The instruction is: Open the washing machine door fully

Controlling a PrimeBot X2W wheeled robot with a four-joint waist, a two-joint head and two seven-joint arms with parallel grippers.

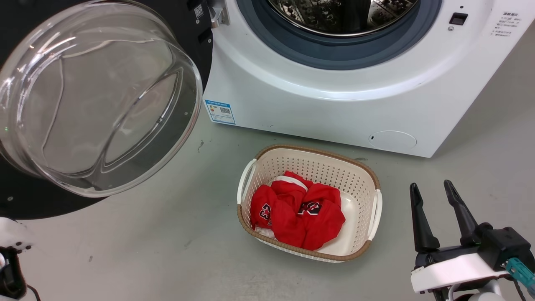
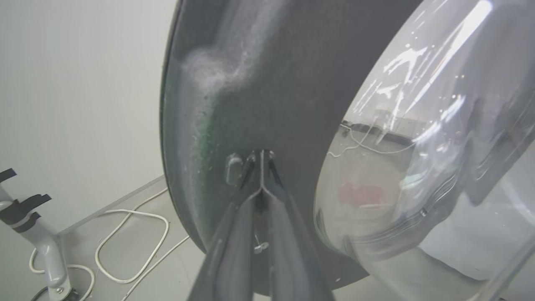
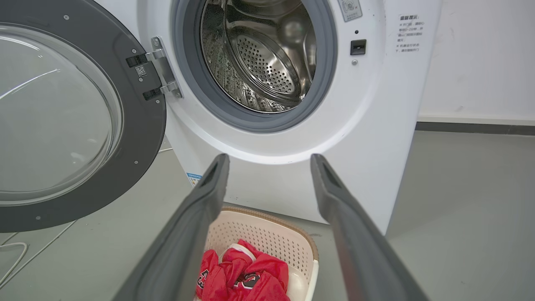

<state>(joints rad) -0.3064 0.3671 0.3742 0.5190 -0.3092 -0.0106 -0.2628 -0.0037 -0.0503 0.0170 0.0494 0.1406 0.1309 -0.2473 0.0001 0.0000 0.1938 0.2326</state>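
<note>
Pushing is a job for the left claw [image 2: 261,155]: shut tight on nothing, its tips meet the door [image 2: 271,83] straight ahead. The right claw [image 1: 431,184] hangs wide open, empty, well away.

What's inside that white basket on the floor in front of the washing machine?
Crumpled red clothing with dark lettering lies in the basket, with a bit of white fabric showing at its edge. Anything beneath the pile is covered.

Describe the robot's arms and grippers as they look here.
The right gripper has two long, dark, tapering fingers, a black block, a white wrist shell and a teal connector. The left gripper has the same dark grey fingers; the left arm is white over black.
</note>
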